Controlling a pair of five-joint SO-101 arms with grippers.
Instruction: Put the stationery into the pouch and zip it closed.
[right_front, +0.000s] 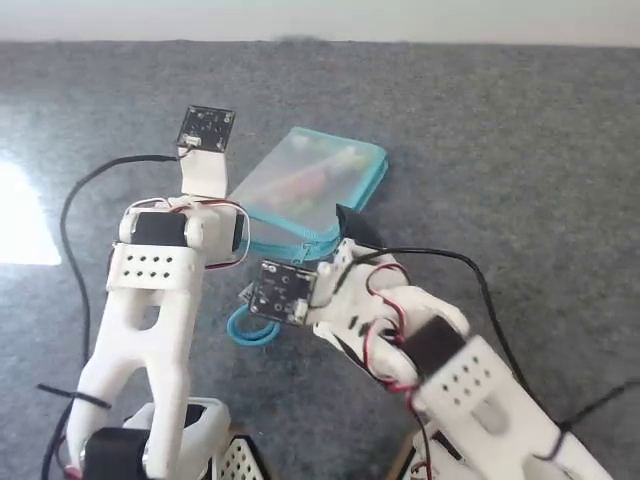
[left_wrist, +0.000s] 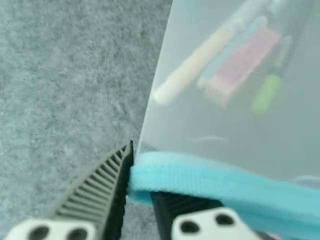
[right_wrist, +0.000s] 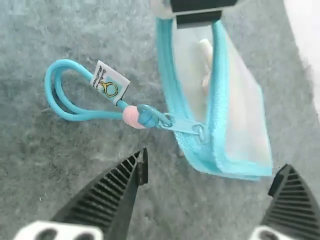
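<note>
Left end effector (left_wrist: 140, 175) pinches the teal edge of the pouch (left_wrist: 225, 125); right end effector (right_wrist: 215, 162) gapes wide near the zip pull (right_wrist: 182, 125). Stationery (left_wrist: 235, 65) inside, upper right, is blurred, kinds unclear.

One small tag, no readable words
A white tag (right_wrist: 107, 82) on the blue cord loop (right_wrist: 60, 95) of the pouch (right_wrist: 240, 125) carries a ring-shaped drawing and print too small to read.
</note>
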